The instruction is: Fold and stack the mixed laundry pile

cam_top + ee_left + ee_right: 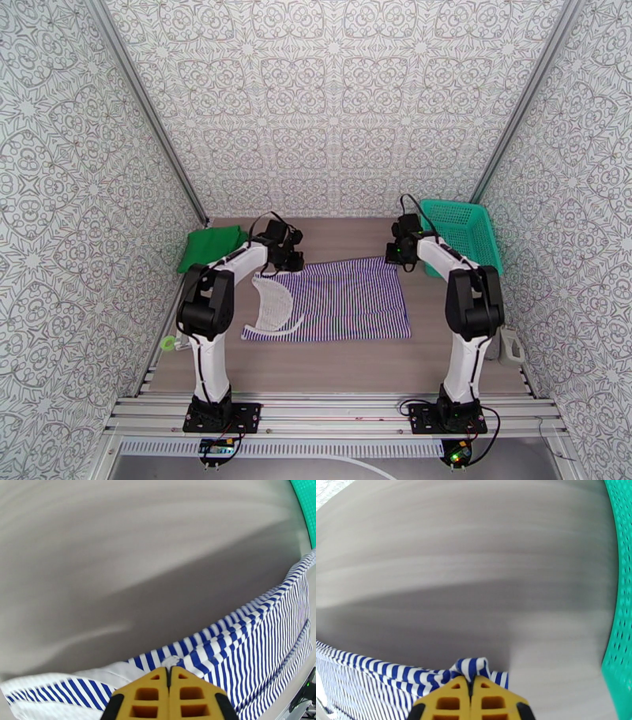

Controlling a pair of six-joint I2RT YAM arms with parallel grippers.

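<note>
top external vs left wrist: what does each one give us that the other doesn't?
Top external adds: the green T-shirt bunched at the far left of the table, the right gripper at the striped top's far right corner, and that top's whole spread outline. Left wrist adds: the close look at the left gripper shut on a pinched fold of the top's edge. Both: the striped top, the teal basket, the table.

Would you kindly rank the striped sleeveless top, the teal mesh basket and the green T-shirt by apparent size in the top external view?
1. Purple-and-white striped sleeveless cloth top, spread flat.
2. Teal plastic mesh basket.
3. Bright green cloth T-shirt, in a compact heap.
</note>
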